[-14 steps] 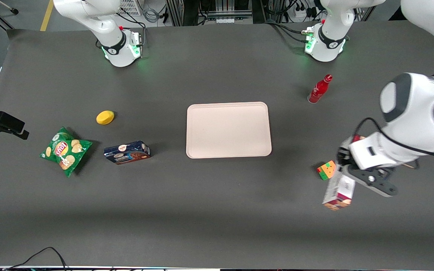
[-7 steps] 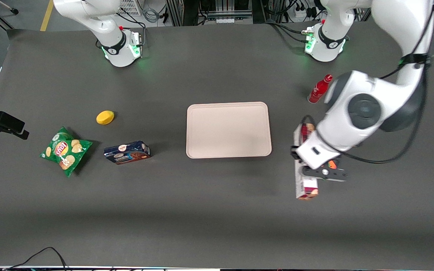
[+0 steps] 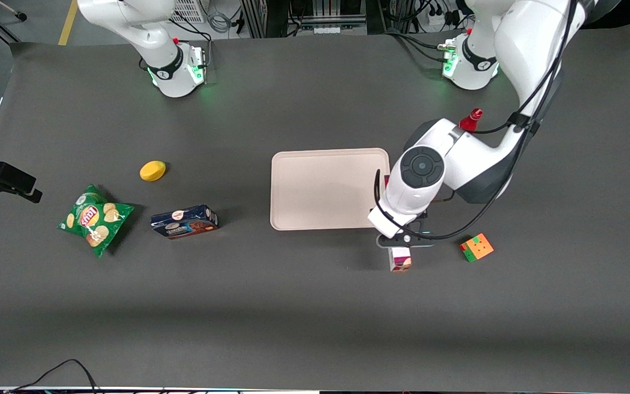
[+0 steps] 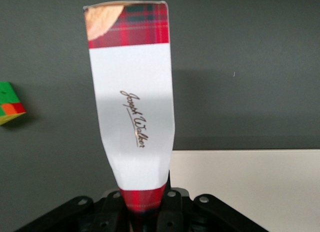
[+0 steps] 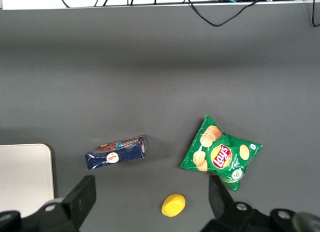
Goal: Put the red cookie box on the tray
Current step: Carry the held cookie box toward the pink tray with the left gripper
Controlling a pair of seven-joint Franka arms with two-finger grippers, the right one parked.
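Observation:
The left arm's gripper [image 3: 402, 241] is shut on the red cookie box [image 3: 401, 261] and holds it above the table. It hovers beside the tray [image 3: 326, 189], at the tray's corner nearer the front camera on the working arm's side. The arm's wrist hides most of the box in the front view. In the left wrist view the gripper [image 4: 145, 204] clamps the plaid end of the box [image 4: 132, 117]. The box's white label panel and a cookie picture point away from the gripper. The pale tray [image 4: 250, 187] lies beside the box, below it.
A colour cube [image 3: 476, 247] lies on the table close to the gripper, toward the working arm's end. A red bottle [image 3: 471, 119] stands farther from the camera. A dark blue cookie box [image 3: 184, 221], a green chips bag [image 3: 95, 219] and a yellow object [image 3: 152, 171] lie toward the parked arm's end.
The left arm has carried the red cookie box from the working arm's end of the table, past the colour cube, to the tray's edge.

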